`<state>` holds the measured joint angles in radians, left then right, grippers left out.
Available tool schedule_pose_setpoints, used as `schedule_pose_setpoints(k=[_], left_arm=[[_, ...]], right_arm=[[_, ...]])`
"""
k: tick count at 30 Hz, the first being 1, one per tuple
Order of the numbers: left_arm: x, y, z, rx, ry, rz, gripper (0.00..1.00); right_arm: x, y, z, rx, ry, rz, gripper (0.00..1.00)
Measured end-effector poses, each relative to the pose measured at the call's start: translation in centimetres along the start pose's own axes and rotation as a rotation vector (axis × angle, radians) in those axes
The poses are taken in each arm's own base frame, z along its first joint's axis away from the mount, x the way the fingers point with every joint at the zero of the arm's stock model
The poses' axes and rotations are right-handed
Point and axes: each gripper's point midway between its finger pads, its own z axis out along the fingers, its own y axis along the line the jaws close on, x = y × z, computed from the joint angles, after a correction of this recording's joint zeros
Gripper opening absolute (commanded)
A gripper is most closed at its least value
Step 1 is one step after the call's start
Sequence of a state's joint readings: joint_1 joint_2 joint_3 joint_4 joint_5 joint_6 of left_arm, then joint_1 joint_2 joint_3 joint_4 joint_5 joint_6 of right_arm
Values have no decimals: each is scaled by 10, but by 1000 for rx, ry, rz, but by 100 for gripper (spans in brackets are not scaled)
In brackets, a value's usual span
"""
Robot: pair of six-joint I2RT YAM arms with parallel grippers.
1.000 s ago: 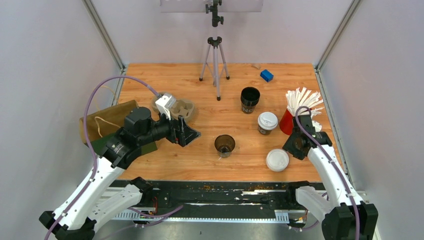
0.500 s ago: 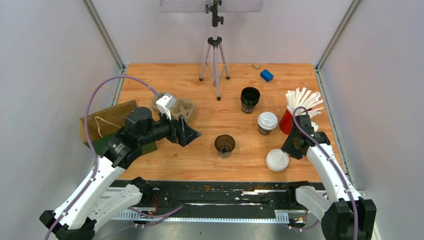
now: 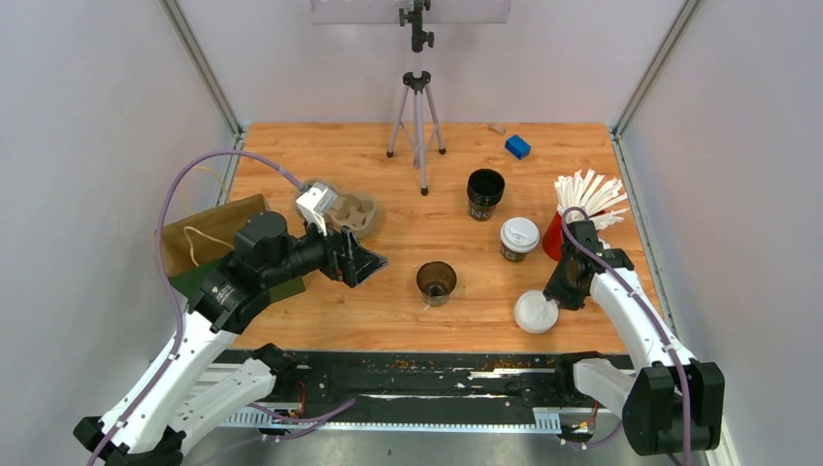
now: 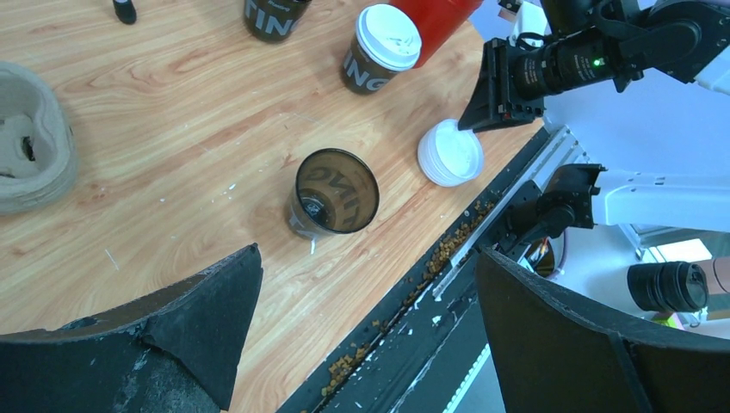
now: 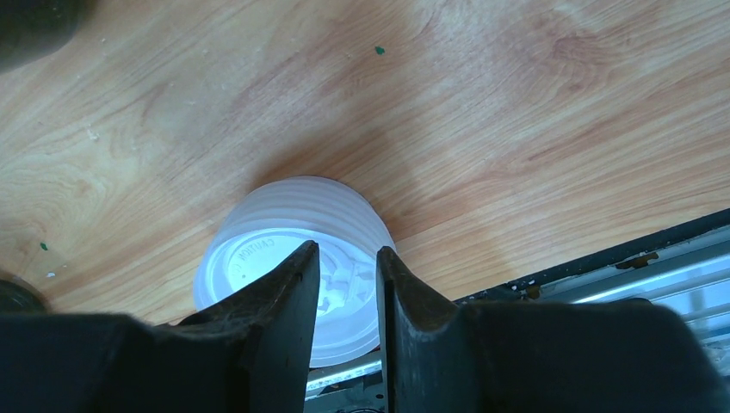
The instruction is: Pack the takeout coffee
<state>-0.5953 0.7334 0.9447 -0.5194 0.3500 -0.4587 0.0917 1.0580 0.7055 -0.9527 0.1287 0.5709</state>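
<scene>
right jaws over the lid (image 5: 284,215), open cup not yet capped

the right jaws hang just above the lid, pinched to a slim gap and gripping nothing. the left jaws are spread wide and empty. the open cup (image 4: 336,191) stands on the worktop (image 3: 320,155) ahead of the left jaws, well off to the side of the right ones. the lidded cup (image 3: 519,238) stands beyond the right jaws. this looks like the lid pick-up step: next the right jaws likely must widen, catch the lid's rim, then carry it onto the open cup.
</scene>
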Motion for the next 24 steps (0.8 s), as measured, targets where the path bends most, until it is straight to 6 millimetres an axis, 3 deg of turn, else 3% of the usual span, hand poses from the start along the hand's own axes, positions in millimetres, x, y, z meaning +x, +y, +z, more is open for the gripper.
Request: schedule_pose_setpoints(k=[14,24], left_arm=[[-2,-2,-3,5,-11,4,100],[-2,-2,-4,6,-13,5,100]], right_arm=[[3,0,3,3,27,-24,31],[5,14,-23,-74,-18,-81,35]])
